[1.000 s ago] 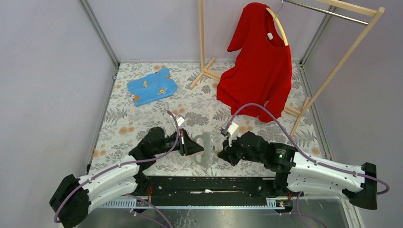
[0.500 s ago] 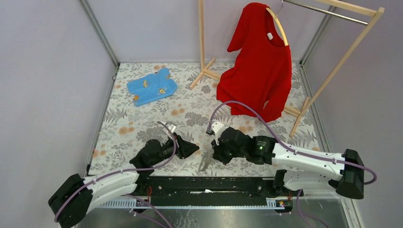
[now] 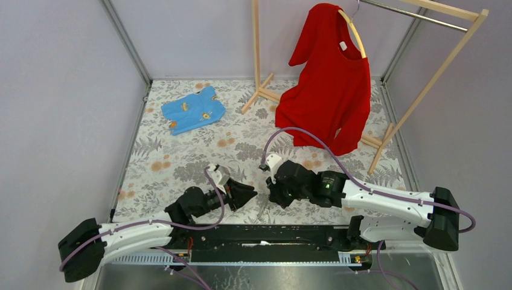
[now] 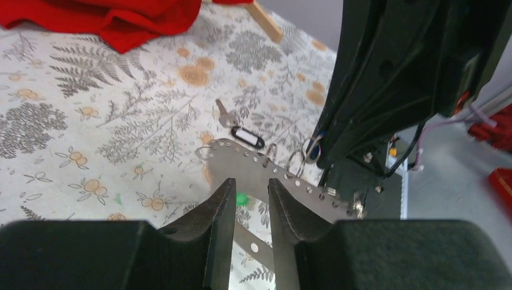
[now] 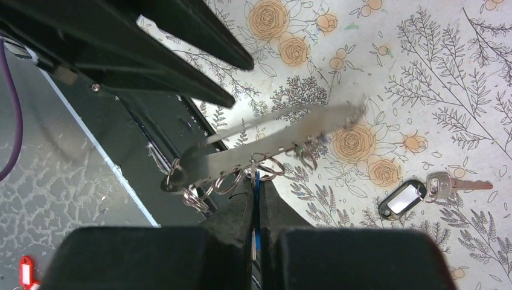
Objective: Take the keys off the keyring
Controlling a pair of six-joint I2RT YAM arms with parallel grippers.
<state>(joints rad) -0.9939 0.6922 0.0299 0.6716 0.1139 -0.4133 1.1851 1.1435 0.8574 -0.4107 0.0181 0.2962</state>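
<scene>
A perforated metal strip [image 5: 284, 138] carries several split rings [image 5: 265, 164]; this is the keyring. It hangs tilted near the table's front edge [image 3: 262, 210]. My right gripper [image 5: 256, 181] is shut on a blue-headed key [image 5: 256, 176] that hangs from one ring. My left gripper [image 4: 247, 184] stands open just left of the strip [image 4: 253, 166], and the strip shows through the gap between its fingers [image 4: 222, 208]. In the top view the left gripper [image 3: 251, 193] faces the right gripper [image 3: 270, 198]. One loose silvery key [image 5: 450, 183] with a dark tag [image 5: 403, 198] lies on the floral cloth.
A red shirt [image 3: 329, 84] hangs on a wooden rack [image 3: 422, 90] at the back right. A blue garment [image 3: 192, 110] lies at the back left. The black mounting rail [image 3: 265, 237] runs along the near edge, under the strip's lower end.
My left gripper has let go of the strip and opened. The right gripper has moved left with the strip, which now hangs down tilted.
</scene>
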